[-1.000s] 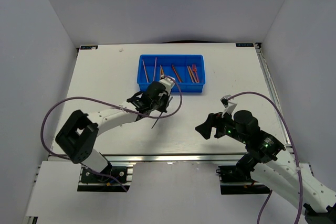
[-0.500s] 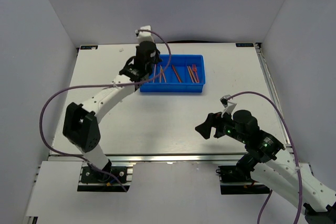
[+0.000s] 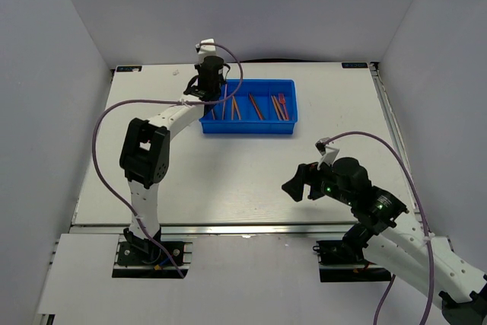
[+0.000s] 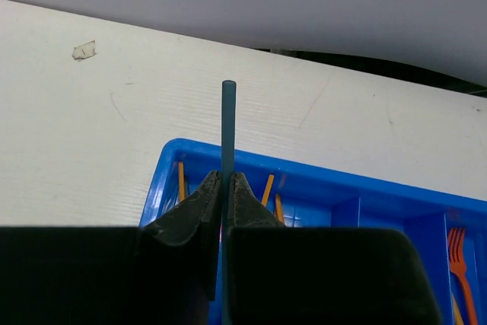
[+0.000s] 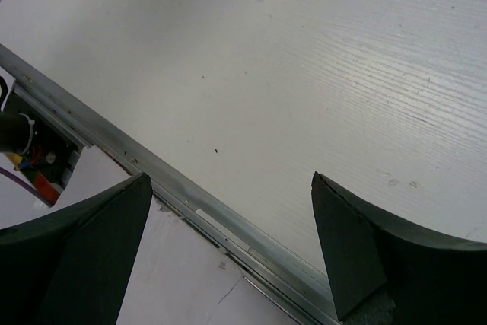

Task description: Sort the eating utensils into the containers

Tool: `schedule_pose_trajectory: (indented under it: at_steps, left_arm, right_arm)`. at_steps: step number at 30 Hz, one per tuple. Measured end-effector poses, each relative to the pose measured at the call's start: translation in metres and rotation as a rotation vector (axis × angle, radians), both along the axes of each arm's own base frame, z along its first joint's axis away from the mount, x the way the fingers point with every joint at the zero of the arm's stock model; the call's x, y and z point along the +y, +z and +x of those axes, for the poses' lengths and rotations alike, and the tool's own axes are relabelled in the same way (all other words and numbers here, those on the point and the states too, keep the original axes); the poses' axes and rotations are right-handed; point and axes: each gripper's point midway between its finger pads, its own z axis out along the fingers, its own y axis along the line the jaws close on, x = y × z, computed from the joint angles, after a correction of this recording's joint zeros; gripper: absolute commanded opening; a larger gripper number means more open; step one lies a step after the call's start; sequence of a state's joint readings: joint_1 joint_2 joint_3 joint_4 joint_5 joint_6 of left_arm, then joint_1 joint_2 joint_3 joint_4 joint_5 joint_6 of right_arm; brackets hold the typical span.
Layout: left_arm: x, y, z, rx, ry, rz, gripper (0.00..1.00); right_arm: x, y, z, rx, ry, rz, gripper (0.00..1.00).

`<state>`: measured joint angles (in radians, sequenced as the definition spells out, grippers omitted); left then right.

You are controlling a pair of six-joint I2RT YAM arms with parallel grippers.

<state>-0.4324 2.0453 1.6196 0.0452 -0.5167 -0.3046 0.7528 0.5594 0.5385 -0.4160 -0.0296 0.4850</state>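
The bright blue tray (image 3: pixel 289 124) lies at the back middle of the table, with several orange and red utensils (image 3: pixel 256 106) in its compartments. My left gripper (image 3: pixel 214 86) hangs over the tray's left end, shut on a dark blue stick (image 4: pixel 227 123) that points past the tray's far rim (image 4: pixel 319 180). In the left wrist view my left gripper (image 4: pixel 225 182) has its jaws pressed on the stick; orange sticks (image 4: pixel 267 188) lie below, and an orange fork (image 4: pixel 459 253) lies at the right. My right gripper (image 3: pixel 293 186) is open and empty above the near table; in its wrist view its fingers (image 5: pixel 350 249) are wide apart.
The table's near metal edge rail (image 5: pixel 190 192) runs under my right gripper. A small scrap of tape (image 4: pixel 84 50) lies on the table left of the tray. Grey walls enclose the table on three sides.
My left arm has swung from in front of the tray to its back-left end, carrying the dark blue stick. My right arm has hardly moved.
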Motion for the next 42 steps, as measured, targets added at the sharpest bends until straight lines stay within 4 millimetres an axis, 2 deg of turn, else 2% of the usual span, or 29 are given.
schedule_pose_trajectory:
  at_steps: [5,9,11,12,13,15,17,20,22,24,25,26,27,31,33,34,37,38,42]
  left_arm:
    - [0.002,-0.009,0.0,-0.017,0.001,-0.004,0.0]
    - [0.005,-0.023,-0.004,-0.01,0.005,-0.005,0.0]
    - [0.007,-0.034,-0.008,0.009,0.008,-0.003,0.12]
    - [0.008,-0.04,-0.01,0.019,0.008,-0.001,0.21]
    - [0.009,-0.046,-0.012,0.029,0.01,0.002,0.37]
    - [0.01,-0.055,-0.017,0.048,0.007,0.004,0.47]
    - [0.01,-0.058,-0.019,0.055,0.004,-0.002,0.51]
    - [0.008,-0.049,-0.02,0.043,-0.003,-0.024,0.51]
    - [0.008,-0.033,-0.023,0.024,-0.008,-0.042,0.52]
    - [0.009,-0.007,-0.029,-0.005,-0.009,-0.064,0.55]
    - [0.011,0.011,-0.033,-0.024,-0.009,-0.076,0.59]
    - [0.014,0.03,-0.039,-0.043,-0.008,-0.087,0.79]
    - [0.017,0.049,-0.046,-0.062,-0.009,-0.094,0.98]
    - [0.037,0.123,-0.091,-0.126,0.002,-0.149,0.98]
    - [0.053,0.149,-0.122,-0.155,0.016,-0.169,0.98]
    - [0.063,0.155,-0.139,-0.16,0.03,-0.173,0.98]
    - [0.099,0.149,-0.194,-0.13,0.103,-0.158,0.98]
    - [0.111,0.141,-0.21,-0.109,0.131,-0.144,0.98]
    - [0.147,0.097,-0.256,-0.004,0.231,-0.059,0.98]
  right_arm:
    - [0.0,-0.006,0.001,0.013,0.003,-0.021,0.89]
    - [0.001,-0.009,0.002,0.019,0.007,-0.036,0.89]
    - [0.001,-0.01,0.002,0.021,0.008,-0.041,0.89]
    - [0.001,-0.012,0.002,0.024,0.009,-0.045,0.89]
    - [0.001,-0.012,0.002,0.026,0.009,-0.048,0.89]
    - [0.001,-0.013,0.002,0.026,0.01,-0.05,0.89]
    - [0.001,-0.013,0.002,0.025,0.01,-0.05,0.89]
    - [0.001,-0.012,0.002,0.025,0.01,-0.05,0.89]
    - [0.001,-0.012,0.002,0.025,0.01,-0.049,0.89]
    - [0.001,-0.01,0.003,0.021,0.009,-0.048,0.89]
    - [0.001,-0.009,0.003,0.018,0.008,-0.047,0.89]
    - [0.001,-0.007,0.004,0.013,0.005,-0.045,0.89]
    - [0.0,-0.004,0.006,0.006,-0.002,-0.046,0.89]
    - [-0.008,0.007,0.016,-0.03,-0.066,-0.062,0.89]
    - [-0.017,0.016,0.022,-0.057,-0.12,-0.077,0.89]
    - [-0.023,0.022,0.025,-0.073,-0.153,-0.085,0.89]
    - [-0.041,0.036,0.033,-0.109,-0.245,-0.122,0.89]
    - [-0.046,0.048,0.036,-0.129,-0.277,-0.124,0.89]
    - [-0.069,0.073,0.041,-0.178,-0.372,-0.158,0.89]
